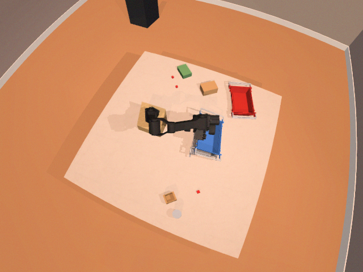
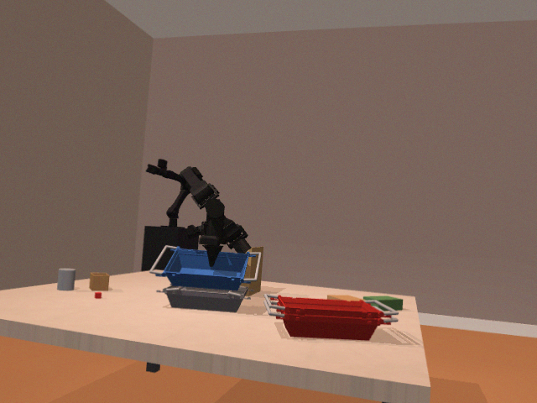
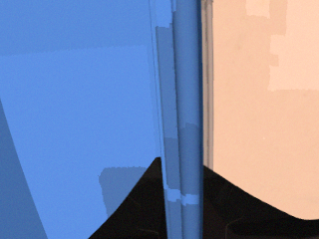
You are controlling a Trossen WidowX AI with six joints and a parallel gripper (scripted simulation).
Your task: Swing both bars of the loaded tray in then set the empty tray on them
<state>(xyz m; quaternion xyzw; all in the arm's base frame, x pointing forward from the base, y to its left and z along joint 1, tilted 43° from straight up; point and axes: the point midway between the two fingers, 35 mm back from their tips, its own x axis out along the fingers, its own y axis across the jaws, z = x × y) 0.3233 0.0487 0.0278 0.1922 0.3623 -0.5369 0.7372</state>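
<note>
The blue tray (image 1: 210,143) (image 2: 203,272) (image 3: 75,105) looks empty, its wire bars out at its ends. My gripper (image 1: 201,136) (image 2: 211,262) (image 3: 171,165) is shut on its long side rim. The blue tray tilts, its open top leaning toward the exterior camera. The grey tray (image 2: 205,300) stands on the table directly below and behind it. Two wire bars of the grey tray appear swung in over its top in the exterior view. The blue tray's bottom is close to the grey rim; whether they touch cannot be told. The grey tray's load is hidden.
Red trays (image 1: 241,101) (image 2: 329,326), apparently nested, stand nearby. An orange block (image 1: 209,88), a green block (image 1: 184,71), small red cubes, a small brown box (image 1: 169,197) and a grey cylinder (image 1: 176,213) are farther off. A tan block (image 1: 144,123) stands under the arm.
</note>
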